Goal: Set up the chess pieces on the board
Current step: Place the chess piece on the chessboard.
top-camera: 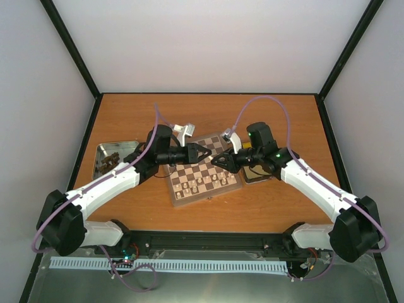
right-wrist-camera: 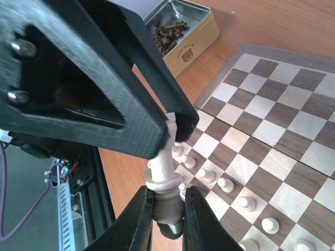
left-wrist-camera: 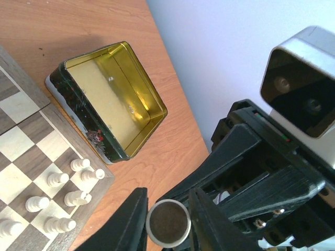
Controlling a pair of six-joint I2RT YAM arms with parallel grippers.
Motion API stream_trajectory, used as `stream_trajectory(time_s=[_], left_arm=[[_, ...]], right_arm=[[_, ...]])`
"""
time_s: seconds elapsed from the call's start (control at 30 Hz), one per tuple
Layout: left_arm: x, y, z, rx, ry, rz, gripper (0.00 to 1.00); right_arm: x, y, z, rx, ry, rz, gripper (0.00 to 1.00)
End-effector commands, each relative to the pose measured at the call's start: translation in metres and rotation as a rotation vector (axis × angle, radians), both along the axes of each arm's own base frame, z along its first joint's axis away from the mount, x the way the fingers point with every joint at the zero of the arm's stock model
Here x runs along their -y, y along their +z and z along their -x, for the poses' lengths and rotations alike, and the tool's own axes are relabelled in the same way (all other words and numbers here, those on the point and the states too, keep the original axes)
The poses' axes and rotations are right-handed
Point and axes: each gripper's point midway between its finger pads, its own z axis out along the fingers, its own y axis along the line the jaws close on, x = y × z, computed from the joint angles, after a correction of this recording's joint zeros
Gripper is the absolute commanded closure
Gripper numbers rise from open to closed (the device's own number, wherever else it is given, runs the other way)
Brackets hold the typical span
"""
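Note:
Both grippers meet above the board [top-camera: 189,172], both gripping the same cream-white chess piece [right-wrist-camera: 165,159]. My right gripper [right-wrist-camera: 167,191] is shut on its head end. My left gripper [right-wrist-camera: 175,128] pinches the other end from the side. In the left wrist view the piece's round felt base [left-wrist-camera: 167,224] sits between the left gripper's [left-wrist-camera: 167,197] fingers. In the top view the left gripper [top-camera: 204,153] and right gripper [top-camera: 219,160] face each other tip to tip. Several white chessmen [top-camera: 201,184] stand in rows on the board's near squares [right-wrist-camera: 230,187].
An open, empty gold tin [left-wrist-camera: 137,83] lies beside the board's right edge, under my right arm. A silver tray [top-camera: 101,151] left of the board holds dark brown chessmen [right-wrist-camera: 167,32]. My right wrist's camera housing [left-wrist-camera: 301,89] looms close to the left gripper.

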Motion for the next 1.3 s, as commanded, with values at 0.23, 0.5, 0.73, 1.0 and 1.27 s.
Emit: stream_trajectory(time_s=[0.23,0.5,0.73,1.0,1.27], left_arm=[[-0.003,0.029,0.003,0.06,0.003,0.083,0.88],[-0.015,0.077,0.006,0.104,0.081,0.202,0.87],[-0.021,0.11,0.005,0.088,0.136,0.323,0.87],[-0.026,0.118,0.005,0.09,0.162,0.36,0.87],[-0.026,0.115,0.004,0.082,0.169,0.365,0.86]], right_arm=[[-0.01,0.045,-0.009,0.068,-0.03,-0.118,0.69],[-0.016,0.077,-0.007,-0.135,-0.163,-0.44,0.46],[-0.017,0.112,-0.001,-0.19,-0.231,-0.618,0.58],[-0.01,0.129,0.001,-0.189,-0.272,-0.69,0.65],[-0.017,0.128,0.004,-0.23,-0.249,-0.699,0.72]])
